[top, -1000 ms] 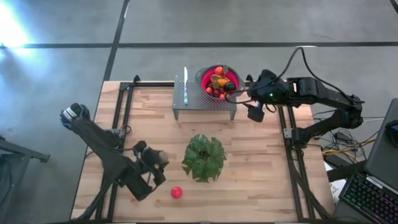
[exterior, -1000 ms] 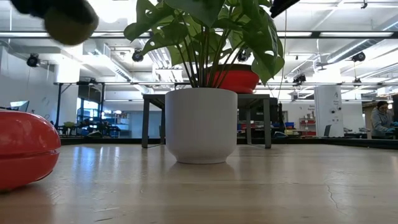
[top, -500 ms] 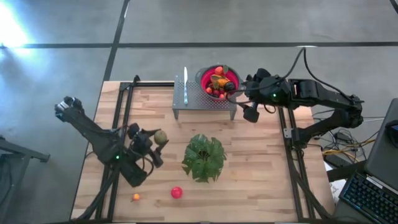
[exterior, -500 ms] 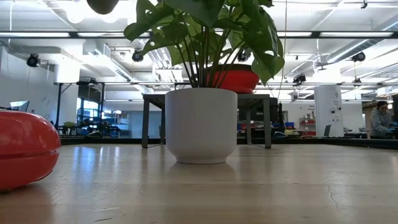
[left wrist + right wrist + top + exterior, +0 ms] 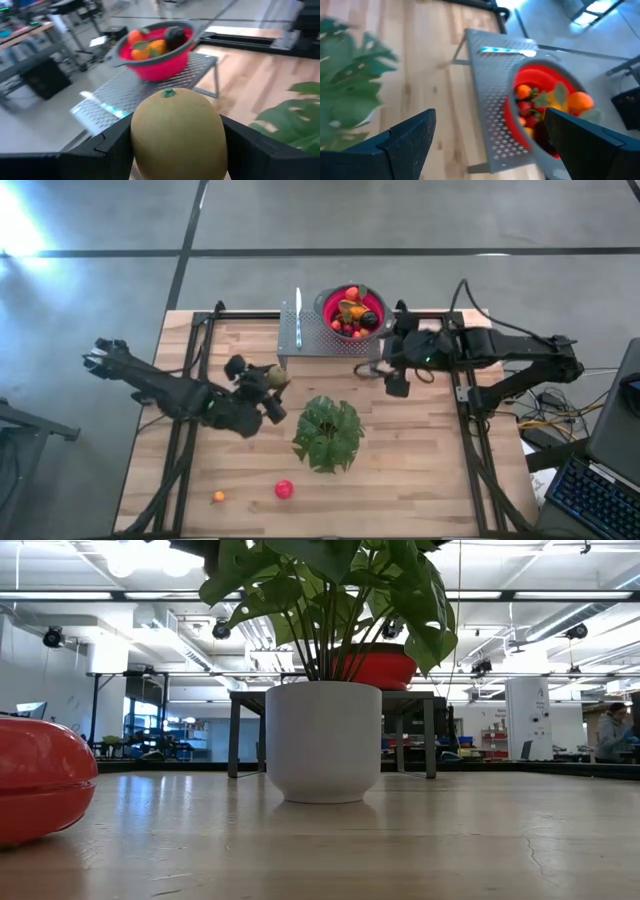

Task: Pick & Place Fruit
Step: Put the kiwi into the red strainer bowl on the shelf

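Note:
My left gripper (image 5: 272, 383) hangs above the table between the plant and the metal stand, shut on a round olive-green fruit (image 5: 176, 134). More small fruits, orange, red and dark, lie heaped in the red colander bowl (image 5: 350, 310), which stands on the perforated metal stand (image 5: 325, 337). A red fruit (image 5: 285, 489) and a small orange fruit (image 5: 218, 497) rest on the table near its near edge. My right gripper (image 5: 373, 368) is open and empty, just in front of the stand's right end; its wrist view shows nothing between its fingers (image 5: 410, 137). My left gripper pinches the olive-green fruit between its two fingers (image 5: 112, 145), one on each side of the fruit's round body (image 5: 145, 135). The fruit's stem end (image 5: 168, 92) points away from the wrist. It is lifted clear of the table (image 5: 277, 376).
A potted green leafy plant (image 5: 328, 433) stands mid-table, between the loose fruits and the stand. A knife (image 5: 298, 317) lies on the stand's left part. Black frame rails run along the table's left (image 5: 190, 380) and right (image 5: 462, 395) sides. Bare wood lies left of the plant.
My left gripper has carried the olive-green fruit from near the table's near edge up and toward the far edge and right, toward the stand, which uncovered the small orange fruit. My right gripper has drawn away from the bowl toward the near edge and left.

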